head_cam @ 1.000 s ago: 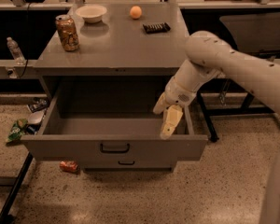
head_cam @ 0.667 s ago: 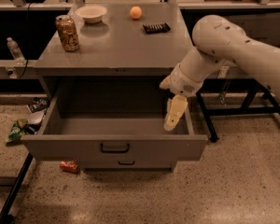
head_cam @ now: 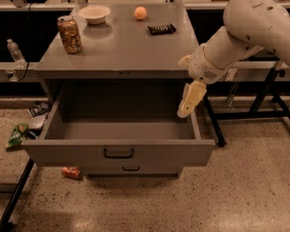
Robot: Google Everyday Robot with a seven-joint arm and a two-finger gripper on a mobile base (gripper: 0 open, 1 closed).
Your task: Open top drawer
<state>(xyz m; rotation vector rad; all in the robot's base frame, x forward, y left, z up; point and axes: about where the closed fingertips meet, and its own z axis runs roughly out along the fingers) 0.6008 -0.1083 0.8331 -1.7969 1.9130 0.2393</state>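
Gripper [head_cam: 185, 111] hanging at the 3 o'clock edge of the wide-open top drawer [head_cam: 121, 132]
It points down just over the drawer's right wall; can't tell if it's apart or together; drawer sticks out toward 6 o'clock from the grey cabinet [head_cam: 121, 52]; on top, soda can [head_cam: 69, 34] at 10, orange [head_cam: 140, 12] at 12

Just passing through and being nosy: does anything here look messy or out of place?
Only the floor: a green packet lies left of the cabinet and a red can lies under the open top drawer. The gripper hangs over the drawer's right side.
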